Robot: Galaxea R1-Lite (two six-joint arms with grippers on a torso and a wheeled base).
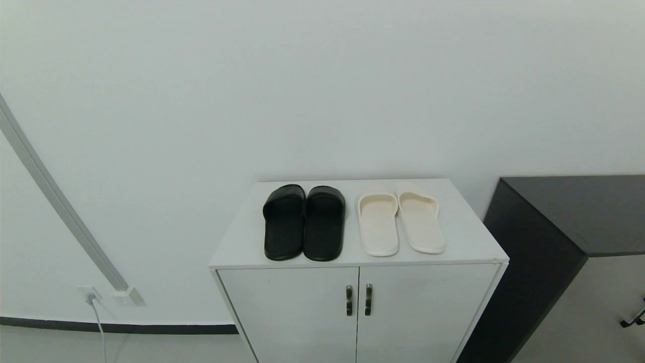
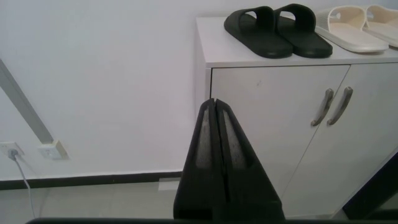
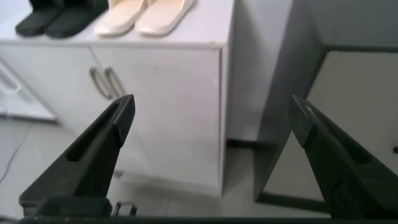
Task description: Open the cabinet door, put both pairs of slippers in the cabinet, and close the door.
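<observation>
Slippers (image 1: 325, 224) atop cabinet (image 1: 428, 312) lie beyond pressed-together left gripper (image 2: 214, 102) and spread right gripper (image 3: 211, 102).

No lettering, label, number or sign is legible on the white cabinet (image 1: 428, 312), the black slippers (image 1: 323, 227), the cream slippers (image 1: 421, 224) or the wall socket (image 1: 89, 293).

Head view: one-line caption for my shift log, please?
Black slippers and cream slippers sit side by side on top of the white cabinet, its two doors shut.
</observation>
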